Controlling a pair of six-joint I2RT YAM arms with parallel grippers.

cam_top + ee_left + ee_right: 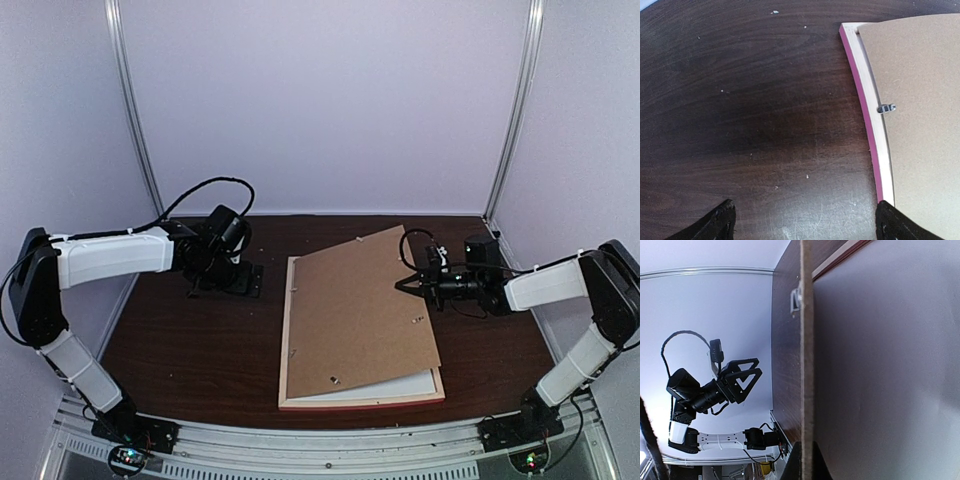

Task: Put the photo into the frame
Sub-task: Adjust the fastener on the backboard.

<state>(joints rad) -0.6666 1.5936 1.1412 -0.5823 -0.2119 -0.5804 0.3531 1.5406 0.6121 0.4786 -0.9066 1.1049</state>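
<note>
Nearest: the frame (287,340) face down right of table centre, pale back up, long axis seemingly running near to far. Shows a white sheet (405,388) inside at the near right corner; cannot tell whether photo or mat. Looks late-stage: loading likely done, closing left. Carries the backing board (360,300) askew, right edge pinched by the right gripper (412,285). Farther left, the left gripper (228,278) spread wide, empty.

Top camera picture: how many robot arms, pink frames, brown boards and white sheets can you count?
robot arms: 2, the left arm and the right arm
pink frame: 1
brown board: 1
white sheet: 1
total: 5
</note>
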